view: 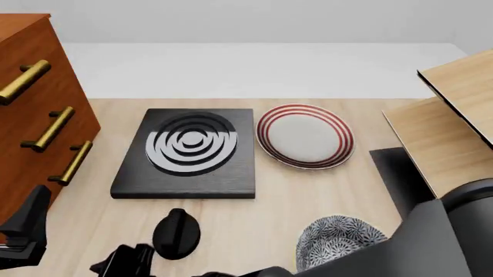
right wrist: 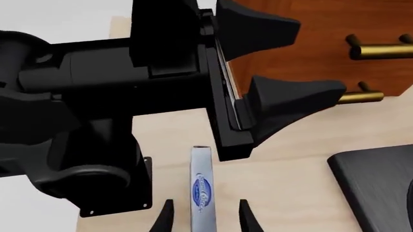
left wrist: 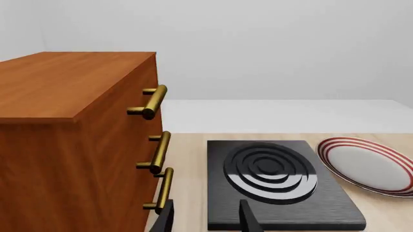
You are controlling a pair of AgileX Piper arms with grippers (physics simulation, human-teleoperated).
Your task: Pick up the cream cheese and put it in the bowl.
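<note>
The only marking in any view is a dark blue oval logo [right wrist: 202, 195] on the pale face of the cream cheese [right wrist: 202, 193] box, seen in the right wrist view. White script runs across the oval, but it is too small and blurred to read. No other thing shows letters, numbers or signs.

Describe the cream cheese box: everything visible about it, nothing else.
The cream cheese appears only in the right wrist view: a slim, pale grey-blue box seen edge-on, with a dark blue oval logo on the visible face. It rests on the light wooden table, lined up between the right gripper fingertips, which stand apart on either side without touching it. The left arm looms just beyond its far end. The front view hides it.
</note>
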